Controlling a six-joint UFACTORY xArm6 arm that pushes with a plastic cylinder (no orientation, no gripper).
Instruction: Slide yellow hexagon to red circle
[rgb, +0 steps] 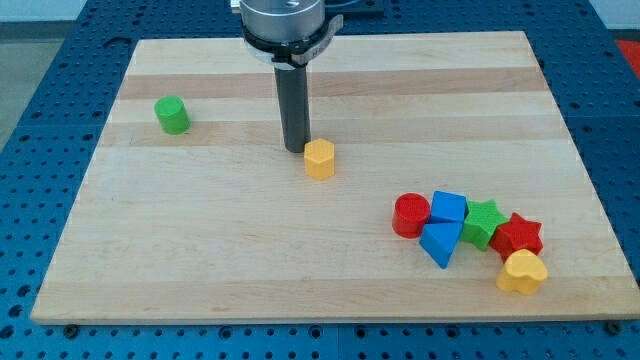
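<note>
One yellow hexagon (319, 159) touches my tip (295, 150) (lower right).

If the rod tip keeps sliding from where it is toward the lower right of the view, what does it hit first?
My tip sits just up and left of the yellow hexagon, so it would likely meet that block first. Whether they touch already is unclear. The red circle lies farther along that way.

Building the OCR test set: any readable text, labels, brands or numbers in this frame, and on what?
None: no word, label, brand, number or sign can be read.
Wooden board: bare wood grain only.
Blocks, such as the yellow hexagon and red circle: plain colours, unmarked.
Rod, with my tip just to the view's upper left of the yellow hexagon: plain dark surface.
Metal mount at the view's top: no marking legible, partly cropped.
</note>
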